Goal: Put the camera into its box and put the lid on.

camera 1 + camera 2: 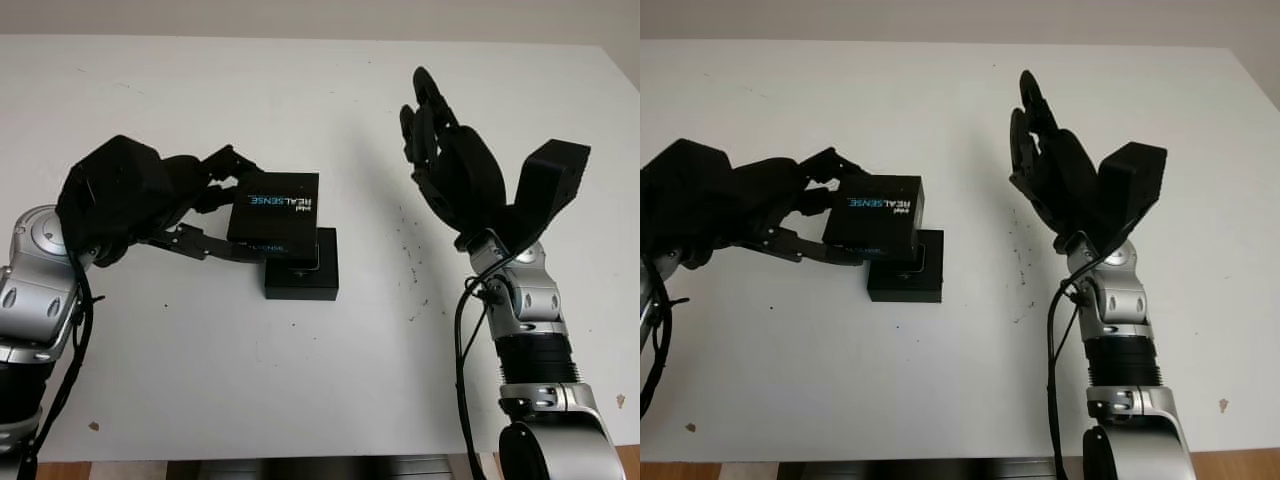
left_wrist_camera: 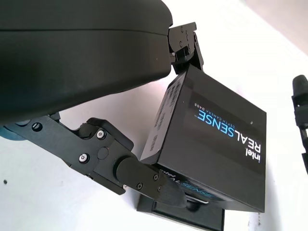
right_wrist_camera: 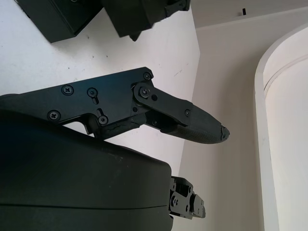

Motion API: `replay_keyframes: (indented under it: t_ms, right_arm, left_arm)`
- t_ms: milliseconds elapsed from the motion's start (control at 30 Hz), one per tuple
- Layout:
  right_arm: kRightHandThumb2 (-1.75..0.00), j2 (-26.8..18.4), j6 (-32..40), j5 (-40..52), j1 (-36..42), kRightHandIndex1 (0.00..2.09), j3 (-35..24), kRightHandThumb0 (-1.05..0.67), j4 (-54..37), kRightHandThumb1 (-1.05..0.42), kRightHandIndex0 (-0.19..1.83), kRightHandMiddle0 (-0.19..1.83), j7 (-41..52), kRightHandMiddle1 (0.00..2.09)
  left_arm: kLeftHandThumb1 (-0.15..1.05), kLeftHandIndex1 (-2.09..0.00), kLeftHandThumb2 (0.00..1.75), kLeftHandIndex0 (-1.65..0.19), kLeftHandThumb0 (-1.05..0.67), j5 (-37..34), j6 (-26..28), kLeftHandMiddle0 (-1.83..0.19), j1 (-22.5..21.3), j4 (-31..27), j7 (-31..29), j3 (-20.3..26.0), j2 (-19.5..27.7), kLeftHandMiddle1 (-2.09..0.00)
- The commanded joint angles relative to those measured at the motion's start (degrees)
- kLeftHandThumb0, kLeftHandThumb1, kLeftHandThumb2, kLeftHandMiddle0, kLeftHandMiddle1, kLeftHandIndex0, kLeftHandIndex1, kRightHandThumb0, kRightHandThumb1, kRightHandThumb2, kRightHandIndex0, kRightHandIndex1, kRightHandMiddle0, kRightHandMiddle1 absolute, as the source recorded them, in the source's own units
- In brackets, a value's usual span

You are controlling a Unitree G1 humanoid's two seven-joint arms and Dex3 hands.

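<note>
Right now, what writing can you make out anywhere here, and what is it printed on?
"intel REALSENSE": top of the black lid, held in the left hand over the open box.
"DEPTH CAMERA D405" or similar: small line beside that logo; the last characters are too small to be sure.
"...SENSE": on the side of the lid itself, partly hidden.
Fine print on the lid's side: unreadable.
The right hand is open, raised over the table.

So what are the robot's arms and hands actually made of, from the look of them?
Both hands, left hand and right hand, are matte black shells with jointed, screw-fastened fingers. The forearms are silver metal segments with black ribbed bands, and a thin black cable loops alongside each.
</note>
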Motion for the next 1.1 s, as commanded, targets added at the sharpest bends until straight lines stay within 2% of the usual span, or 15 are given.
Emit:
replay_keyframes:
  t_ms: [0,233,467,633,800,1067]
  right_arm:
    - [-0.74,0.2,-0.3,0.1,0.1,0.0,0.0,-0.7,-0.3,-1.05,-0.19,-0.19,0.0,0.0]
    - [-0.74,0.3,-0.8,0.3,0.3,0.0,-0.2,-0.69,-0.4,-1.05,-0.19,-0.19,-0.1,0.0]
    - [-0.74,0.0,-0.2,-0.3,0.2,0.0,0.2,-0.7,-0.4,-1.05,-0.19,-0.19,-0.5,0.0]
    - [-0.74,0.0,0.3,-0.8,0.3,0.0,0.3,-0.7,-0.7,-1.05,-0.19,-0.19,-0.7,0.0]
    - [-0.73,0.2,0.2,-1.2,0.5,0.0,0.3,-0.7,-0.8,-1.05,-0.19,-0.19,-1.3,0.0]
    - [-0.72,0.2,0.4,-1.5,0.8,0.0,0.6,-0.71,-1.1,-1.05,-0.19,-0.19,-1.6,0.0]
  left_arm:
    - [1.05,-1.78,0.25,-0.13,-0.44,0.8,-1.4,-0.14,0.9,-1.1,0.5,-0.7,-0.3,-0.06]
    - [1.05,-1.75,0.25,-0.12,-0.43,0.9,-1.3,-0.14,1.9,-1.4,1.0,-0.8,-1.6,-0.06]
    - [1.05,-1.8,0.23,-0.15,-0.41,-0.8,6.5,-0.14,2.6,-4.3,1.2,0.1,-2.9,-0.06]
    - [1.05,-1.84,0.24,-0.12,-0.39,-1.7,8.4,-0.13,3.4,-5.3,2.1,0.5,-3.3,-0.05]
    - [1.05,-1.82,0.24,-0.12,-0.39,-4.1,13.6,-0.13,3.3,-6.2,2.6,1.3,-4.4,-0.05]
    - [1.05,-1.8,0.23,-0.17,-0.4,-5.9,14.7,-0.13,3.9,-6.8,3.0,1.3,-4.5,-0.05]
